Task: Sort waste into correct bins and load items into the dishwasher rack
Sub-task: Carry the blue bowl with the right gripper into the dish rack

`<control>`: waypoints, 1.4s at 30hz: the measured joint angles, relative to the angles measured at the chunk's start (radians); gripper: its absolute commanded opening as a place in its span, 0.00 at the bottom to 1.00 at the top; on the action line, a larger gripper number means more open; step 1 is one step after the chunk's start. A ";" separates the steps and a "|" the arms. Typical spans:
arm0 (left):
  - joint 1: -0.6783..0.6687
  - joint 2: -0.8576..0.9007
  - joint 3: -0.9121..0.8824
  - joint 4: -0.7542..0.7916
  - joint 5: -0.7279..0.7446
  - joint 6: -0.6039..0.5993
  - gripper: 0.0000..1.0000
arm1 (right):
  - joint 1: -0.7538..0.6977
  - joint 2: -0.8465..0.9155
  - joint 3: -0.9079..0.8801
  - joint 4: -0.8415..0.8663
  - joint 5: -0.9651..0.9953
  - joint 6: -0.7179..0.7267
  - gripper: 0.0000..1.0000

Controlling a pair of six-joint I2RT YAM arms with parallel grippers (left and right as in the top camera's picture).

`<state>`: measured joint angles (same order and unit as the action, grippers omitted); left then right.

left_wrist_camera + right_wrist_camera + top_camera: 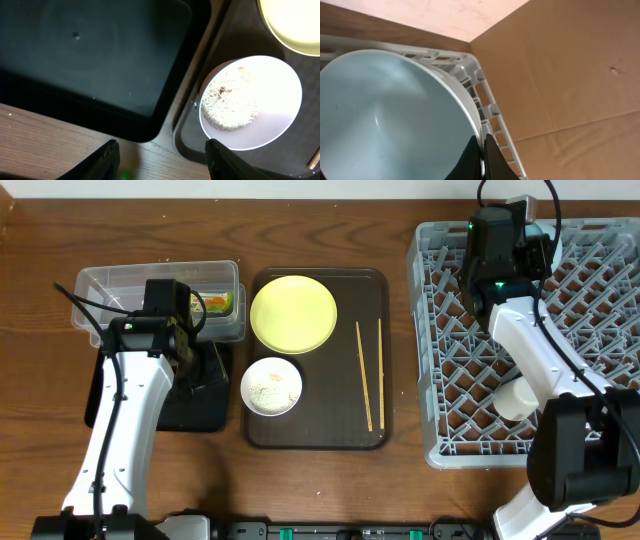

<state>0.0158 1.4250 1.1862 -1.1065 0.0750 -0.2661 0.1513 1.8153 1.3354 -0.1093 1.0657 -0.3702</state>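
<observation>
My left gripper point(162, 162) is open and empty, low over the table between the black tray point(90, 60) and the white bowl point(280, 100) holding rice crumbs point(231, 100). In the overhead view it point(205, 365) hangs over the black tray point(205, 418). The wrapper point(217, 302) lies in the clear tub point(110, 280). The yellow plate point(293, 313), white bowl point(271, 386) and chopsticks point(365, 375) lie on the brown tray. My right gripper point(482, 155) is shut on the rim of the light blue bowl point(385, 115) at the far edge of the dishwasher rack point(600, 310). A white cup point(517, 398) lies in the rack.
The brown serving tray point(375, 290) sits between the bins and the rack. A cardboard wall point(570, 75) stands right behind the rack's far corner point(490, 105). The yellow plate's edge point(295, 25) shows at the top right of the left wrist view.
</observation>
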 measured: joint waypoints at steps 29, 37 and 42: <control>0.000 0.000 0.000 0.000 0.000 0.000 0.58 | -0.026 0.108 0.007 -0.029 0.079 -0.076 0.01; 0.000 0.000 0.000 0.000 0.000 0.000 0.58 | 0.062 0.111 0.007 -0.064 0.090 -0.074 0.13; 0.000 0.000 0.000 0.000 0.000 0.000 0.58 | 0.119 0.135 0.006 -0.134 0.056 -0.068 0.29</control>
<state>0.0158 1.4246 1.1862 -1.1065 0.0750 -0.2661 0.2699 1.9503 1.3418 -0.2428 1.1221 -0.4377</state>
